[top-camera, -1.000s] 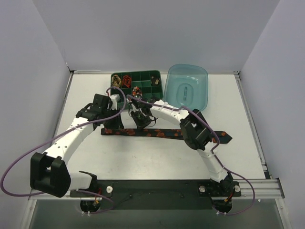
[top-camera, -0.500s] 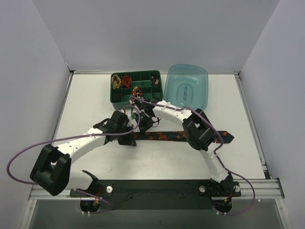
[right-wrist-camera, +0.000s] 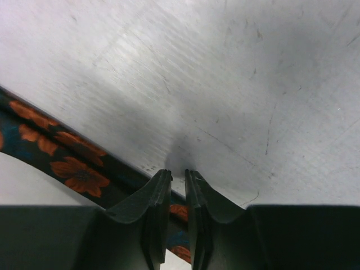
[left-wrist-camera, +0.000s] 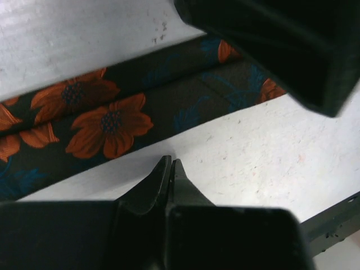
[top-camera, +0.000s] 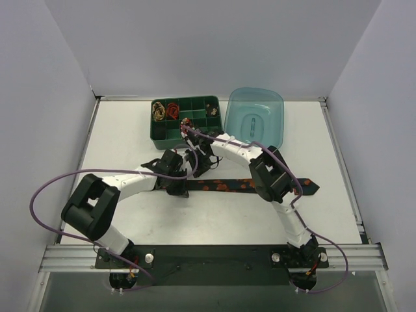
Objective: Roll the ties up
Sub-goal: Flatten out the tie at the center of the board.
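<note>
A black tie with orange-red flowers (top-camera: 224,186) lies flat across the middle of the bench (top-camera: 117,130), parallel to the near edge, its pointed end toward the right edge. The left fingers (left-wrist-camera: 152,183) are pressed together with nothing between them, tips on bare bench just beside the tie's edge (part-way along it). The right fingers (right-wrist-camera: 157,194) stand a slit apart at the tie's border; whether they pinch the fabric cannot be told.
</note>
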Action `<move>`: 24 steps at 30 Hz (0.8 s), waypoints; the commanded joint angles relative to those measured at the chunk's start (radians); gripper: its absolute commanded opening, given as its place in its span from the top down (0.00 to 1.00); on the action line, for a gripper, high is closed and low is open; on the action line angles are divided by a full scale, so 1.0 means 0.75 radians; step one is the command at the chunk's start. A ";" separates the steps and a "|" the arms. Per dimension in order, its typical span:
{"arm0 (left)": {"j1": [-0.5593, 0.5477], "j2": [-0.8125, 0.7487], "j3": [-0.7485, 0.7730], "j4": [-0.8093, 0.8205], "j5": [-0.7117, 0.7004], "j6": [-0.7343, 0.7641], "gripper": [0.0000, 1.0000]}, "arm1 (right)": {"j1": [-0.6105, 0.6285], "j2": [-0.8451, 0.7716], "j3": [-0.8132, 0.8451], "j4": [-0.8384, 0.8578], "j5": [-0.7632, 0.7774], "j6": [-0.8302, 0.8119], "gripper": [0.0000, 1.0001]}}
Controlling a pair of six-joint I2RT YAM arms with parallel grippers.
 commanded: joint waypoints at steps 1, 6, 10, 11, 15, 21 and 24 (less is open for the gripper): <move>0.000 0.060 0.081 0.068 -0.053 0.049 1.00 | 0.014 0.020 -0.080 -0.061 -0.036 0.021 0.84; 0.000 0.103 0.107 0.105 -0.060 0.037 1.00 | 0.031 0.008 -0.141 -0.051 -0.060 0.006 0.92; 0.002 0.109 0.124 0.127 -0.074 0.016 1.00 | 0.035 -0.006 -0.180 -0.039 -0.089 0.002 0.95; 0.002 0.111 0.126 0.140 -0.072 0.014 1.00 | 0.037 -0.008 -0.188 -0.035 -0.093 -0.002 0.96; 0.002 0.117 0.132 0.168 -0.070 -0.012 1.00 | 0.043 -0.012 -0.207 -0.026 -0.112 -0.002 1.00; 0.004 0.129 0.122 0.258 -0.049 -0.055 1.00 | 0.070 -0.027 -0.243 -0.012 -0.132 -0.012 1.00; 0.004 0.133 0.120 0.287 -0.053 -0.070 1.00 | 0.078 -0.035 -0.260 -0.010 -0.130 -0.018 1.00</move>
